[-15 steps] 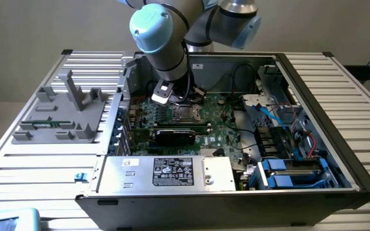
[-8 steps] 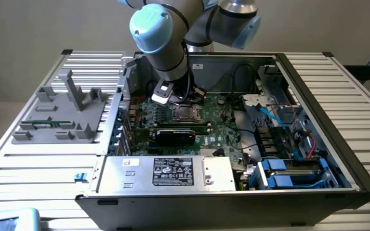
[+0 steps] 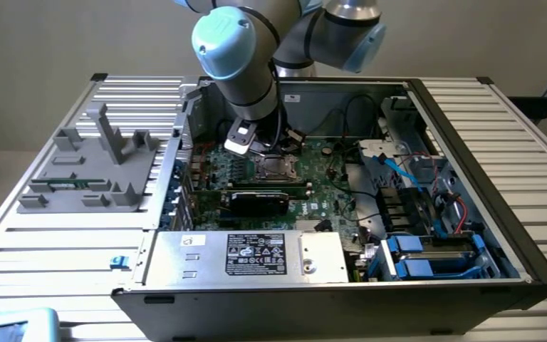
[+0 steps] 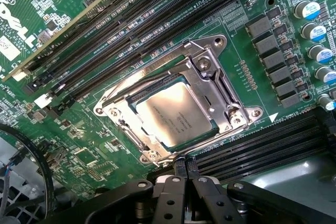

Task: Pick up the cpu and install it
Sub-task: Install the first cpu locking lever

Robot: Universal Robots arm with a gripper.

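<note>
- Showing the seating step of the install: the cpu (image 4: 177, 116) lies flat inside the metal socket frame (image 4: 231, 109) on the motherboard (image 4: 73, 145), silver top up.
- The gripper (image 4: 185, 178) hangs just above the frame's near edge, fingers pressed together, clasping nothing and apart from the chip.
- In the exterior view the arm (image 3: 245, 71) reaches into the open computer case (image 3: 464, 128), over the socket, beyond the black expansion card (image 3: 259, 199).
- Judged need: confirm the chip sits level and square in the frame before any pressure is applied.
</note>
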